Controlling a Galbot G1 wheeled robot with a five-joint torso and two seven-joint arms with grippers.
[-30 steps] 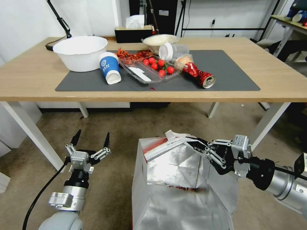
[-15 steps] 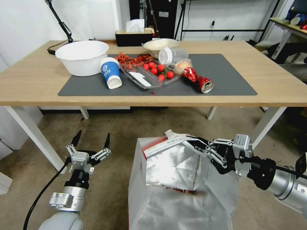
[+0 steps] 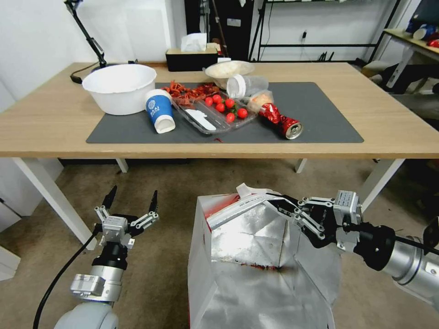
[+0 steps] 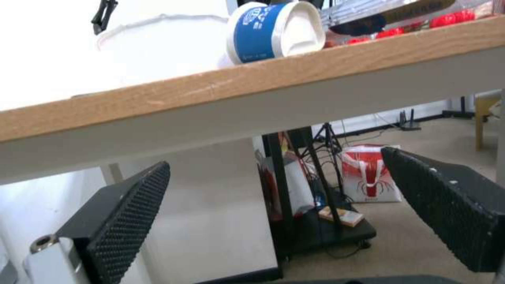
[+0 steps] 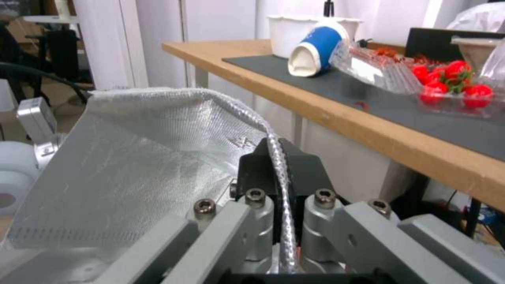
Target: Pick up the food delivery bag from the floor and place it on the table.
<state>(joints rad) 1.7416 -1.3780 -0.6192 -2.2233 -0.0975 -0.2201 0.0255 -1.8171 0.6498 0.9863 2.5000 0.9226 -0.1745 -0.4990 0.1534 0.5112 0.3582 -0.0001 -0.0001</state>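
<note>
The food delivery bag (image 3: 256, 269), white outside with silver foil lining and a red side edge, stands open in front of the table (image 3: 45, 123), over the carpeted floor (image 3: 173, 183). Its bottom is cut off by the head view's lower edge. My right gripper (image 3: 274, 203) is shut on the bag's upper rim. In the right wrist view that foil rim (image 5: 158, 130) runs pinched between the black fingers (image 5: 300, 165). My left gripper (image 3: 131, 201) is open and empty, low over the carpet to the left of the bag. Its ribbed pads (image 4: 126, 205) stand wide apart below the table edge.
On the dark grey mat (image 3: 320, 114) are a white bowl (image 3: 120, 87), a toppled blue cup (image 3: 159, 109), a clear tray of tomatoes (image 3: 219, 107) and a crushed red can (image 3: 281, 121). White table legs (image 3: 50, 196) flank the bag on both sides.
The head camera has shifted, so the table now sits lower in the picture. My right gripper still holds the bag's rim, and the left arm has stayed put.
</note>
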